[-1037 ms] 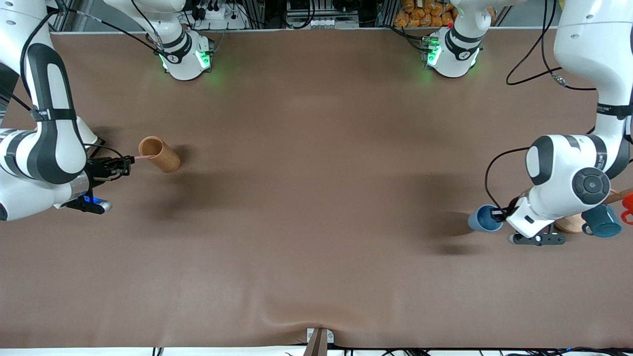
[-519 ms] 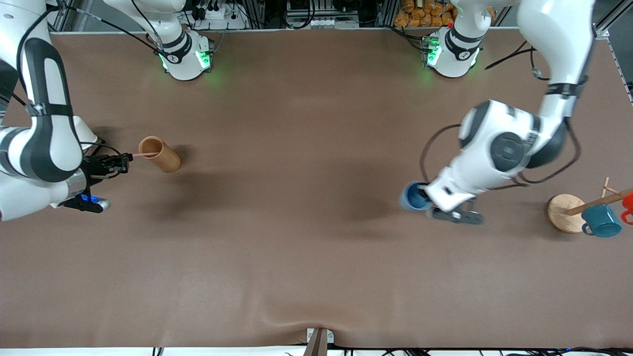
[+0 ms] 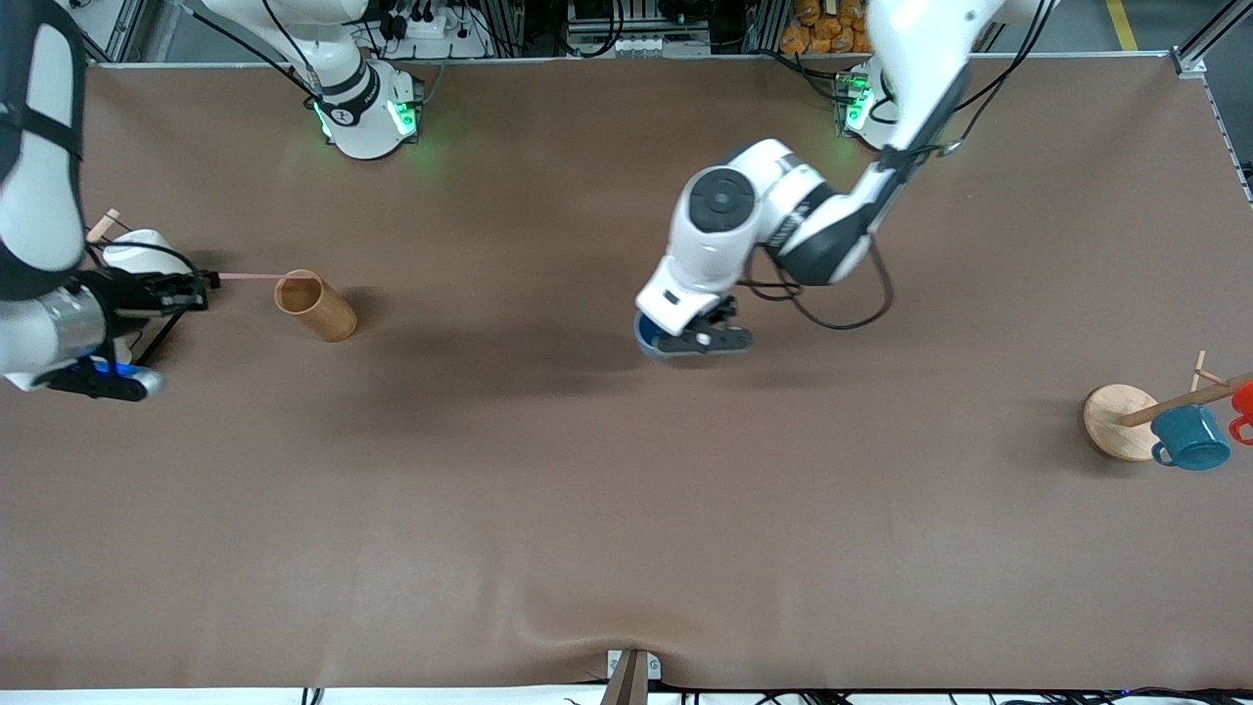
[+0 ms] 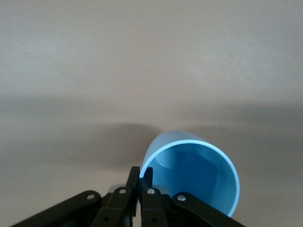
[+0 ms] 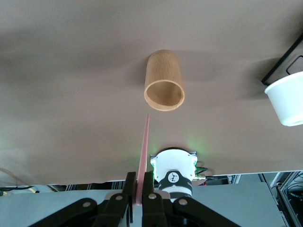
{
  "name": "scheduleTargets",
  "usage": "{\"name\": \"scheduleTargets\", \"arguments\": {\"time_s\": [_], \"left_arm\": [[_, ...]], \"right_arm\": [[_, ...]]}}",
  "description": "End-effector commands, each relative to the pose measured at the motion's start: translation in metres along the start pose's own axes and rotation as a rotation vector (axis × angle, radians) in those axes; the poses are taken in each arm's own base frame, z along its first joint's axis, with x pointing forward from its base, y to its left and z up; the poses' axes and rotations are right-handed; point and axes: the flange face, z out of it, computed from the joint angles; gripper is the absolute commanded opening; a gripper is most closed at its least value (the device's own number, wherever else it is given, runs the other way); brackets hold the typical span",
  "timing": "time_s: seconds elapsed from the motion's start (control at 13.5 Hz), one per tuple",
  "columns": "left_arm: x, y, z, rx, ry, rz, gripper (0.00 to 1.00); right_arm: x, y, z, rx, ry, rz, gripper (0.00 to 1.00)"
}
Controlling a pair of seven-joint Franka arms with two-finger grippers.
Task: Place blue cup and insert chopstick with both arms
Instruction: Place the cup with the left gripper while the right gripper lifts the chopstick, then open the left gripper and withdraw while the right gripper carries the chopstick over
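The blue cup (image 4: 194, 175) is light blue and handleless. My left gripper (image 4: 141, 177) is shut on its rim and holds it over the middle of the table. In the front view the left gripper (image 3: 664, 338) hides most of the cup, of which a blue edge (image 3: 644, 345) shows. My right gripper (image 3: 201, 284) is shut on the pale-pink chopstick (image 3: 245, 279), which is level and points at the tan wooden cylinder (image 3: 313, 305). In the right wrist view the chopstick (image 5: 144, 151) runs from the right gripper (image 5: 140, 182) toward the cylinder's open mouth (image 5: 164, 80), its tip just short of the rim.
A wooden mug rack (image 3: 1116, 421) stands at the left arm's end of the table with a teal mug (image 3: 1189, 438) and a red mug (image 3: 1243, 401) on it. A white cup (image 3: 137, 250) sits by the right arm; it also shows in the right wrist view (image 5: 286, 101).
The left arm has carried the blue cup from beside the mug rack to over the table's middle. The right gripper has drawn back with the chopstick, away from the tan cylinder.
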Motion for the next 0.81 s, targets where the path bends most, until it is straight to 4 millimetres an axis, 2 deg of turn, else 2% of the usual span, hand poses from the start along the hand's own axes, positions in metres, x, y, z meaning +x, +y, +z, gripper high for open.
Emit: {"name": "scheduleTargets", "arguments": {"time_s": [0.0, 0.15, 0.22, 0.3, 0.37, 0.44, 0.59, 0.67, 0.74], "left_arm": [[-0.011, 0.023, 0.028, 0.023, 0.033, -0.030, 0.00], [-0.012, 0.029, 0.043, 0.038, 0.044, -0.069, 0.00], [-0.017, 0.034, 0.044, 0.039, 0.046, -0.075, 0.00], [-0.017, 0.034, 0.044, 0.040, 0.047, -0.083, 0.11], [-0.015, 0.032, 0.044, 0.041, 0.046, -0.093, 0.64], [-0.015, 0.032, 0.043, 0.040, 0.046, -0.094, 1.00], [-0.011, 0.032, 0.021, 0.022, 0.071, -0.102, 1.00], [-0.004, 0.028, -0.003, 0.008, 0.096, -0.117, 1.00], [0.004, 0.018, -0.036, 0.010, 0.120, -0.141, 1.00]], "right_arm": [[-0.040, -0.030, -0.027, -0.039, 0.057, -0.006, 0.00], [-0.047, -0.056, -0.027, -0.020, 0.059, 0.052, 0.00], [-0.049, -0.068, -0.027, 0.016, 0.057, 0.072, 0.00], [-0.046, -0.076, -0.027, 0.070, 0.052, 0.099, 0.00], [-0.042, -0.086, -0.027, 0.132, 0.060, 0.126, 0.00], [-0.038, -0.095, -0.026, 0.182, 0.065, 0.150, 0.00], [-0.036, -0.124, -0.021, 0.207, 0.075, 0.184, 0.00], [-0.036, -0.144, -0.016, 0.206, 0.084, 0.202, 0.00], [-0.036, -0.166, -0.009, 0.217, 0.086, 0.240, 0.00]]}}
